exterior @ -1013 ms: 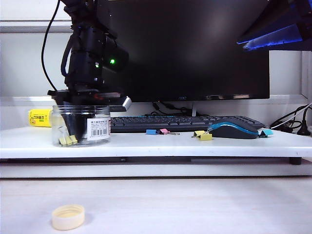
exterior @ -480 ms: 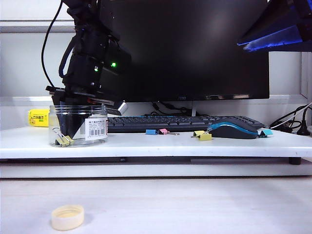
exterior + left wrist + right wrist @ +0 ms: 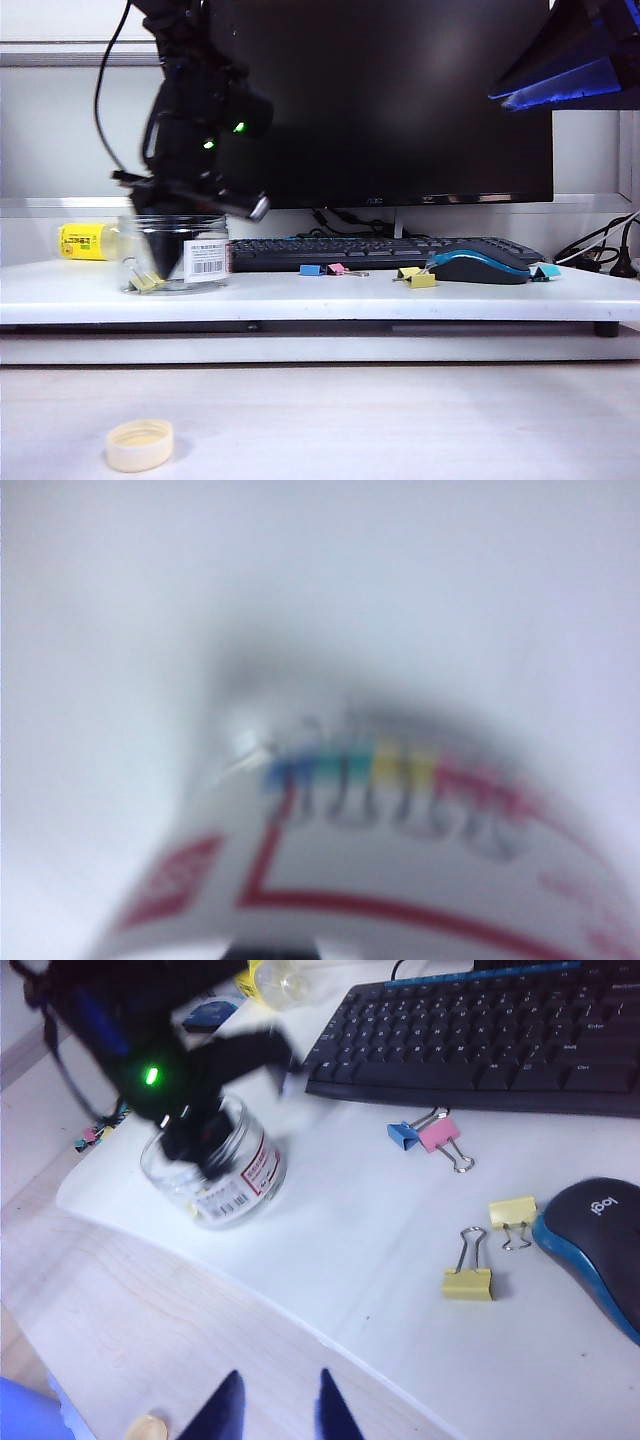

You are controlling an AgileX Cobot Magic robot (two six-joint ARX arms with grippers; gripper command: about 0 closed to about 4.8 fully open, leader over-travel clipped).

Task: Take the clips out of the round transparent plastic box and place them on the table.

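the left gripper reaches down into the round transparent plastic box at the left end of the table, its dark fingers narrowed to a point near the bottom of the jar, jaws pressed fully together beside a yellow clip lying at the box's base; whether the clip is actually pinched cannot be told. the left arm is blurred in the exterior view, and its wrist view is a close blur showing only the red-edged sticker on the box and a smear of blue, green and yellow. the right gripper hangs well apart from all this, above the pale wood-look surface at the near edge of the table, its two dark fingertips slightly apart and holding nothing. more clips lie out on the table: a blue and a pink one together just in front of the keyboard, and two yellow ones just left of the mouse. a yellow-labelled bottle lies behind the box, and a round cream lid sits on the lower surface, nearest the camera.
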